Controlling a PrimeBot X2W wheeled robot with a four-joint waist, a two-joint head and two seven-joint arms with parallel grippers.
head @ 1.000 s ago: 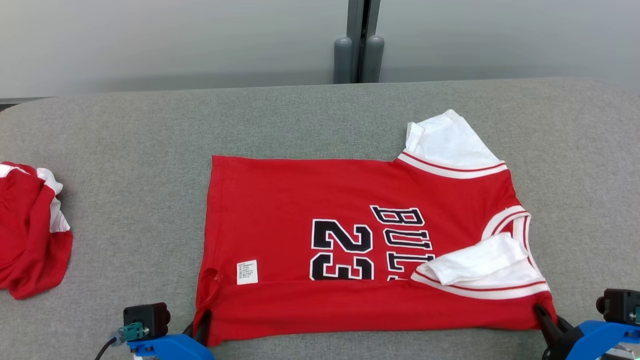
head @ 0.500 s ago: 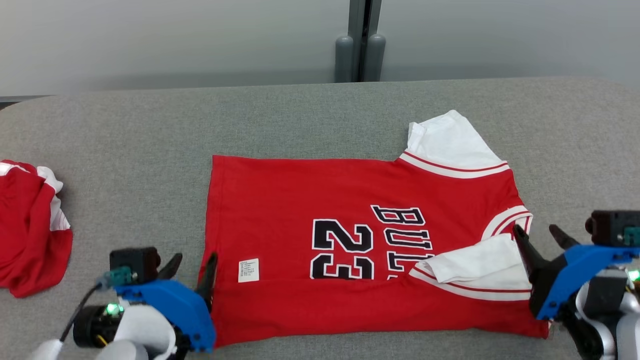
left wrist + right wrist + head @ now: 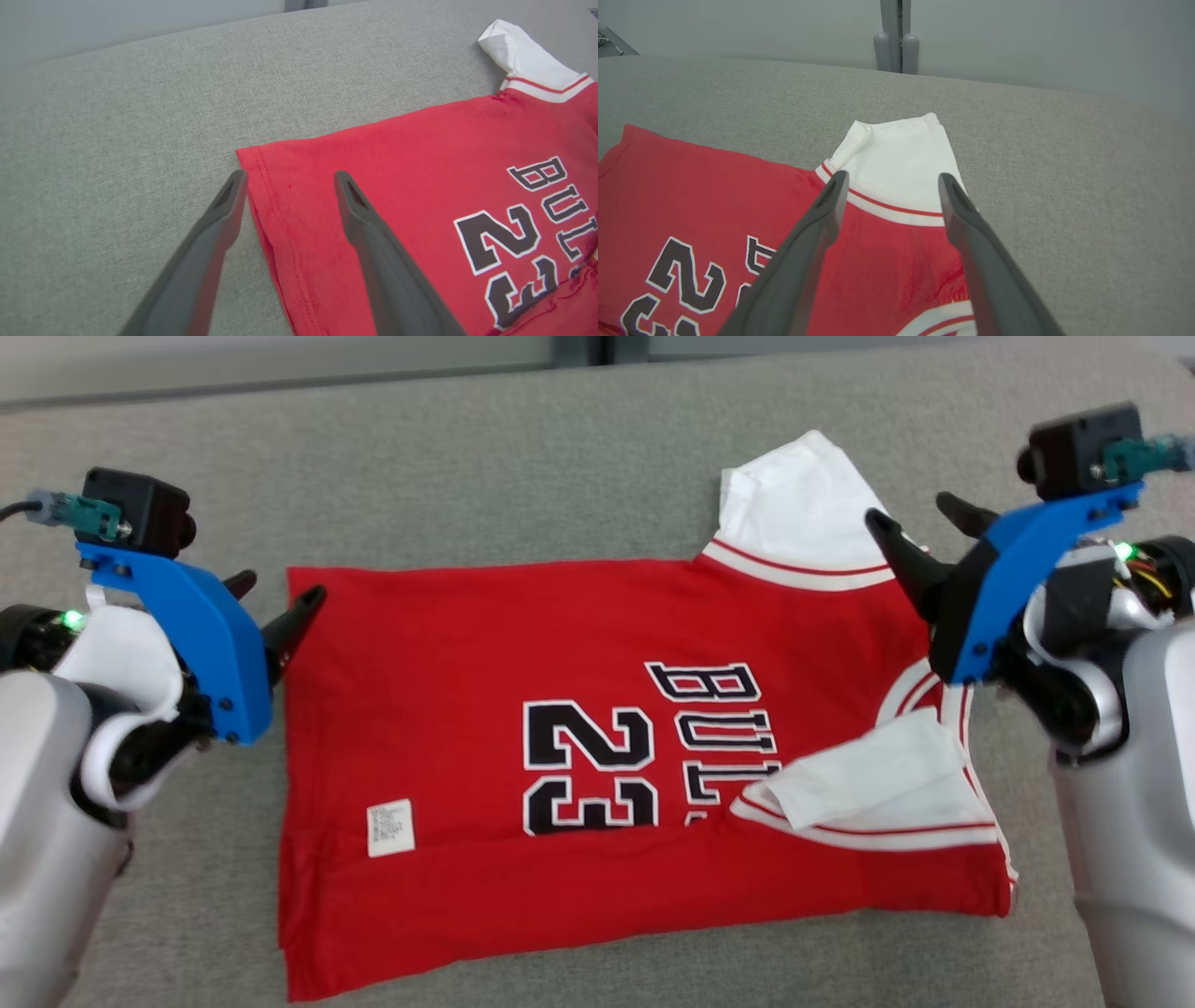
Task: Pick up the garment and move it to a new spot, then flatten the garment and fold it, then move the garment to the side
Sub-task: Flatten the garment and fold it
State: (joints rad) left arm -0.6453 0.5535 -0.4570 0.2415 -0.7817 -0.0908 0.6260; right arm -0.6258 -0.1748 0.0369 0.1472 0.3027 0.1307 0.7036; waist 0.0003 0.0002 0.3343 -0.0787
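The garment (image 3: 467, 709), a red jersey with white sleeves and a black "23", lies flat on the grey table (image 3: 467, 476) with its near strip folded over. My left gripper (image 3: 280, 590) is open above the far left corner; in the left wrist view the garment (image 3: 420, 163) has its corner hem between the spread fingers of that gripper (image 3: 290, 173). My right gripper (image 3: 910, 511) is open over the far white sleeve (image 3: 794, 504). In the right wrist view that gripper (image 3: 893, 175) frames the sleeve (image 3: 896, 154) where it joins the garment (image 3: 691, 186). Neither holds anything.
A second white sleeve (image 3: 868, 784) lies folded onto the jersey's front at the right. A white label (image 3: 390, 828) shows near the left fold. Beyond the table's far edge stands a grey wall with a vertical post (image 3: 892, 46).
Both grippers opened, let go of the garment's near edge and moved up to its far corners. The head camera tilted down, so the red pile at the left left the picture.
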